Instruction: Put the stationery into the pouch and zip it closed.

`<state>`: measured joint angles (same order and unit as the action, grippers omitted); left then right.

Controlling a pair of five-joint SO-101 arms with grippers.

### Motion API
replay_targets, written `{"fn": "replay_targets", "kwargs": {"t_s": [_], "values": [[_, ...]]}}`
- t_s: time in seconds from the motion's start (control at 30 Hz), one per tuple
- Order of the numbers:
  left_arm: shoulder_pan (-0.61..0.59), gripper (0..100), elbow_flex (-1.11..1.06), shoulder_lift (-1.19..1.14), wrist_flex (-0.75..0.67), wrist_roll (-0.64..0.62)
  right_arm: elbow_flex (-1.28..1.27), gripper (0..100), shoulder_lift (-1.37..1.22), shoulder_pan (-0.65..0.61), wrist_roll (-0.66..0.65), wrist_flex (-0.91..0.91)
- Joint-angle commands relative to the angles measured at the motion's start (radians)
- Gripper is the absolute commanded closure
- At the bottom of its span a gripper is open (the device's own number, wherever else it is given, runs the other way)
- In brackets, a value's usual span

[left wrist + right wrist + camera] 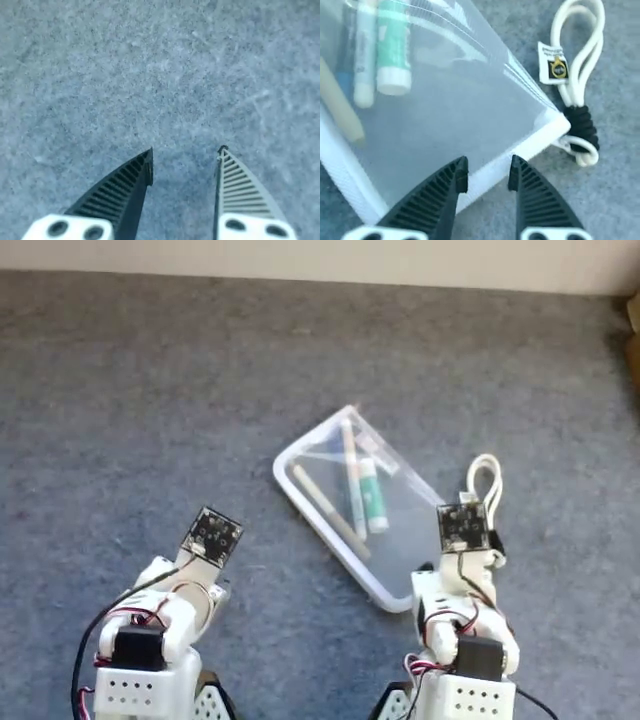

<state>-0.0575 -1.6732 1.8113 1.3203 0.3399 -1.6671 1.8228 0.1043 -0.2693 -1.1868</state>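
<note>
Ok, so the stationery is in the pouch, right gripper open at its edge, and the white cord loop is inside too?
Not the cord: the right wrist view shows the white cord loop lying outside the pouch, by its corner. The stationery is inside; the right gripper is open at its edge.

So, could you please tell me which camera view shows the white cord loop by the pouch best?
The right wrist view: the white cord loop lies close up beside the pouch corner, its tag and black wrapping plain. The high view gives it small and far off. The left wrist view faces carpet.
</note>
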Motion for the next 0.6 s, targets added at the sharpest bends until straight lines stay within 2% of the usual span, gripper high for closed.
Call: {"fn": "replay_targets", "kwargs": {"t_s": [0.0, 0.07, 0.17, 0.27, 0.4, 0.57], "values": [[-0.008, 80, -0.022, 0.010, 0.008, 0.002, -0.153, 97.4, 0.008, 0.028, 0.000, -0.068], [-0.008, 80, -0.022, 0.010, 0.008, 0.002, -0.153, 99.5, 0.008, 0.059, 0.000, -0.067], [-0.008, 80, -0.022, 0.010, 0.008, 0.002, -0.153, 98.4, 0.013, 0.217, -0.002, -0.070], [-0.008, 80, -0.022, 0.010, 0.008, 0.002, -0.153, 98.4, 0.013, 0.325, -0.003, -0.070], [-0.008, 80, -0.022, 0.010, 0.008, 0.002, -0.153, 98.4, 0.013, 0.384, -0.003, -0.070], [-0.008, 80, -0.022, 0.010, 0.008, 0.002, -0.153, 98.4, 0.013, 0.387, -0.003, -0.070]]}}
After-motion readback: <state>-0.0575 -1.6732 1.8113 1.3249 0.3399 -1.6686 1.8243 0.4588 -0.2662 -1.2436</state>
